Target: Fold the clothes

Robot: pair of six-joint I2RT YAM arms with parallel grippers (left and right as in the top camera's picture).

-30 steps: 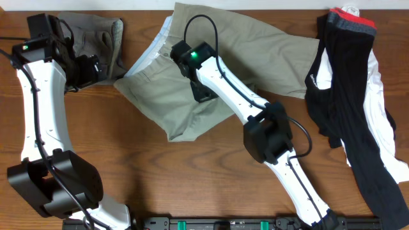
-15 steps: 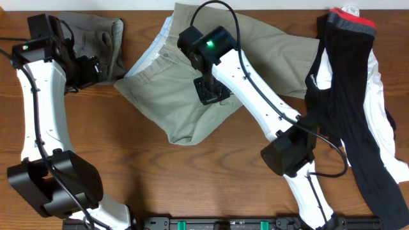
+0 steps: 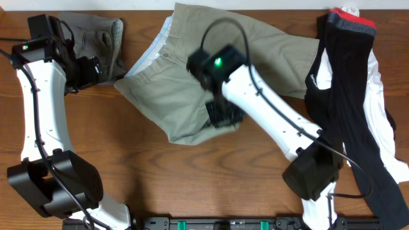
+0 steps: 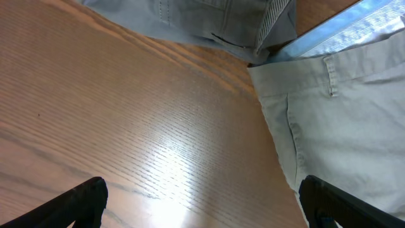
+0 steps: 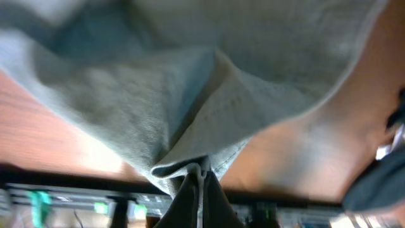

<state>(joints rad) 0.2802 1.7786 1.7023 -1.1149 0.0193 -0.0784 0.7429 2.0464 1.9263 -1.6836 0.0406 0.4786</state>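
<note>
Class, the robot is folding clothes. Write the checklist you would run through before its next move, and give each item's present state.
1. Right gripper shut on the khaki shorts: ok, cloth is pinched in it.
2. Left gripper open, holding nothing: ok, it is above bare table beside the shorts.
3. Khaki shorts lying flat: not ok, they are rumpled and bunched at the grip.
4. Grey shorts apart from the khaki shorts: cannot tell, the edges are very close.
5. Sharp overhead view of the grip: not ok, it is blurred.
</note>
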